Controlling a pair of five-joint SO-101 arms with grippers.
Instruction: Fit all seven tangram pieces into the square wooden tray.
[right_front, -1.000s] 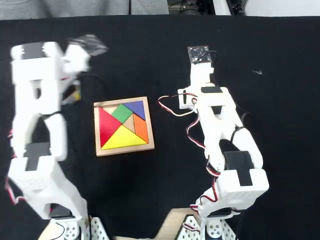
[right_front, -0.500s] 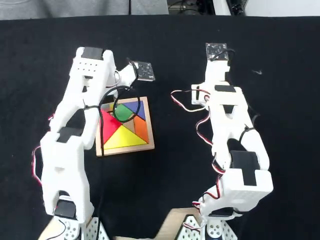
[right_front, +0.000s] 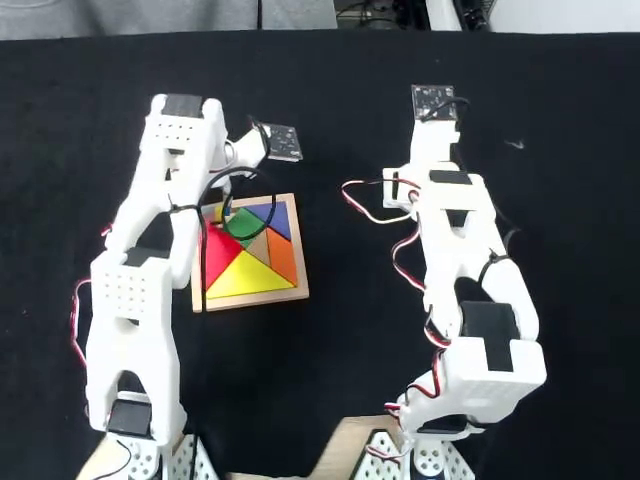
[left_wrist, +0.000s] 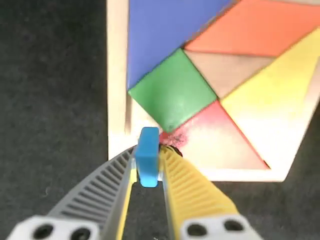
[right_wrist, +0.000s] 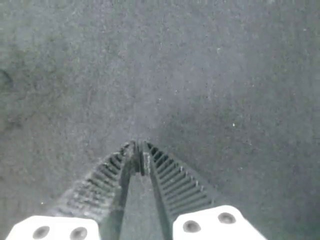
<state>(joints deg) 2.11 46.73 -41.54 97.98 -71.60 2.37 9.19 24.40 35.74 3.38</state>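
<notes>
Jaws of L gripper (left_wrist: 147, 151) narrow, pinching small blue piece (left_wrist: 148, 165) on edge above far-left corner gap of tray (right_front: 250, 297), next to green square (left_wrist: 172, 92). R gripper (right_wrist: 137, 150) jaws closed, empty, right of tray. L arm swung in from left within last sec, now settled. Prob last pc, ready to seat.

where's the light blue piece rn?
In the left wrist view, the light blue piece is clamped in the left gripper at the corner rim of the wooden tray, beside the green square and red triangle.
</notes>
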